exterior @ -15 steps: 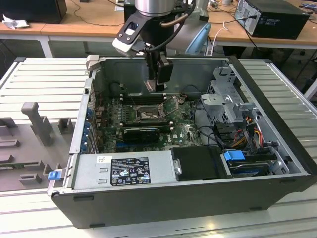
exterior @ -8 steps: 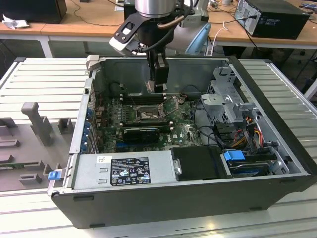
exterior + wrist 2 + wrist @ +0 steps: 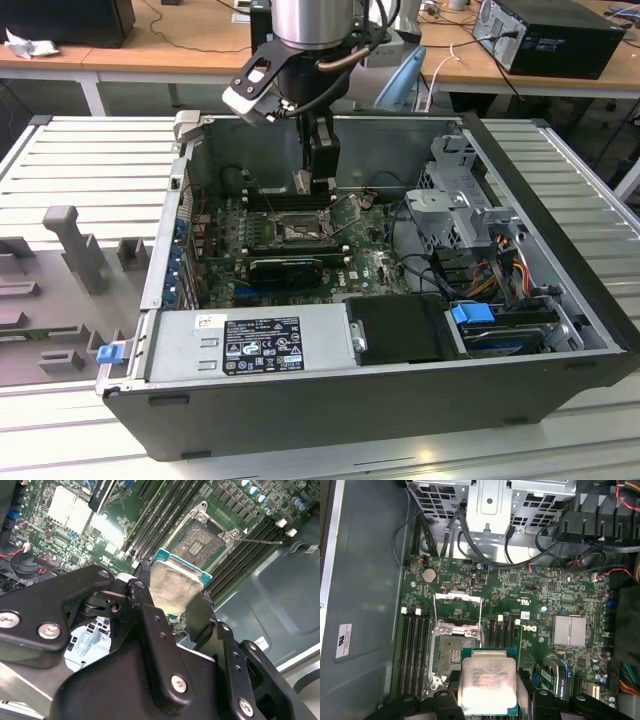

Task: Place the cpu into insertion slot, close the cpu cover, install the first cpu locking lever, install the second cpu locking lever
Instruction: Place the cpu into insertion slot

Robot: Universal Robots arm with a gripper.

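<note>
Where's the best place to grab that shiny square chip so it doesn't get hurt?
Pinch the cpu by two opposite side edges, coming down from above, as the tool holds it now. It is thin and flat, so only the edges give a grip, and this likely leaves its silver top untouched and its underside free to meet the insertion slot.

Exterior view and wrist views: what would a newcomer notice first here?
The silver-topped cpu, clamped in the black gripper, hangs above the motherboard in both wrist views. Near it the insertion slot lies bare, its cpu cover swung open. In the exterior view the arm reaches down into an open computer case lying on its side.
</note>
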